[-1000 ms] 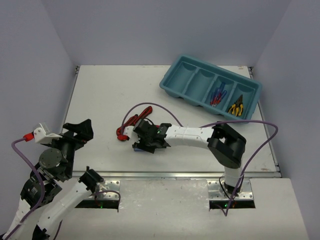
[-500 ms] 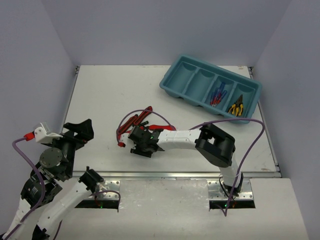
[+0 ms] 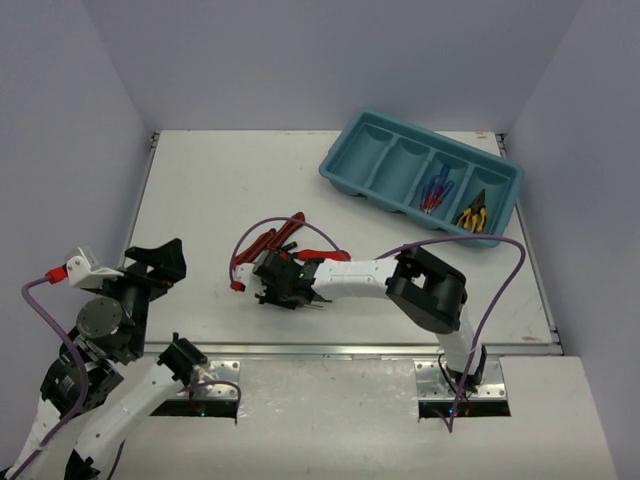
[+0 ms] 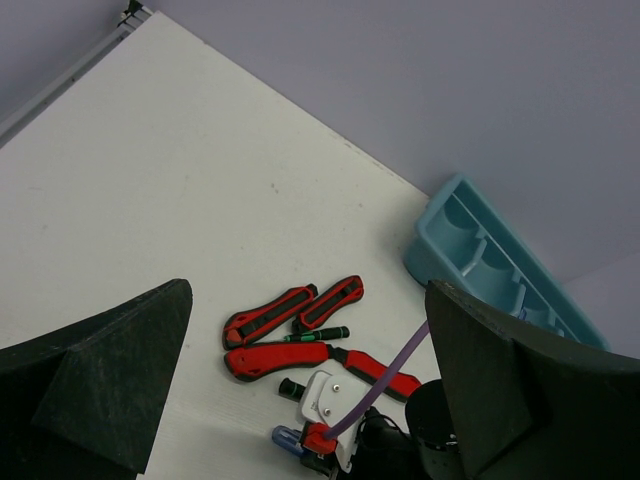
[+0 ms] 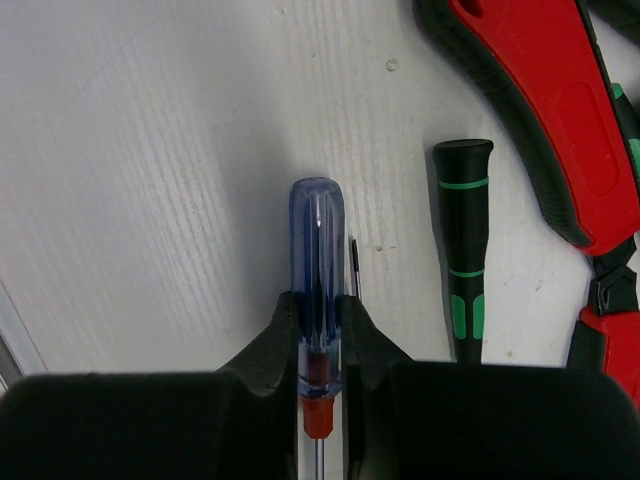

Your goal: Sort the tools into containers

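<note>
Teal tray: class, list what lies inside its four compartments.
In the teal tray, blue-and-red screwdrivers lie in the third compartment from the left, yellow-handled pliers in the fourth; the rest look empty. Anything beneath those tools is covered.

place: robot lab test cell | surface: bare white table [image 3: 200, 200] boxed in by plain lavender walls [image 3: 300, 60] | rig: left arm [image 3: 110, 320] and right arm [image 3: 365, 272] bolted to metal plates [image 3: 225, 364] at near edge | wiring: loose purple cables [image 3: 500, 238] looped over arms | look: staged, uniform, no clutter
</note>
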